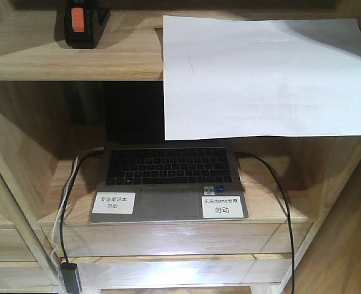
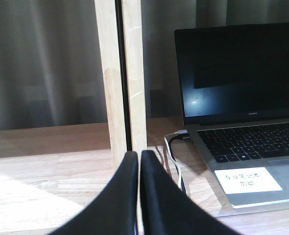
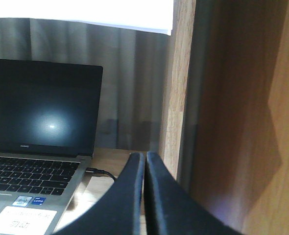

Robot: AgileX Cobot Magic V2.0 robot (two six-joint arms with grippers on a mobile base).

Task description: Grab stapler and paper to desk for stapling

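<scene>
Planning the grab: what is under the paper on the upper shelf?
The paper rests on the wooden shelf and overhangs its front edge, above the open laptop. It hides part of the laptop's screen, and anything lying beneath the sheet.

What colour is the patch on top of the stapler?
Orange-red, on the black stapler; the exterior front-facing view shows it best.

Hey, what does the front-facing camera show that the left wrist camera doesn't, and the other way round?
Front view only: the stapler and the paper on the shelf above, the paper overhanging its edge. Left wrist view only: the left gripper, shut on nothing, and a grey curtain behind. Both: the open laptop, its white label and the cables at its left side.
</scene>
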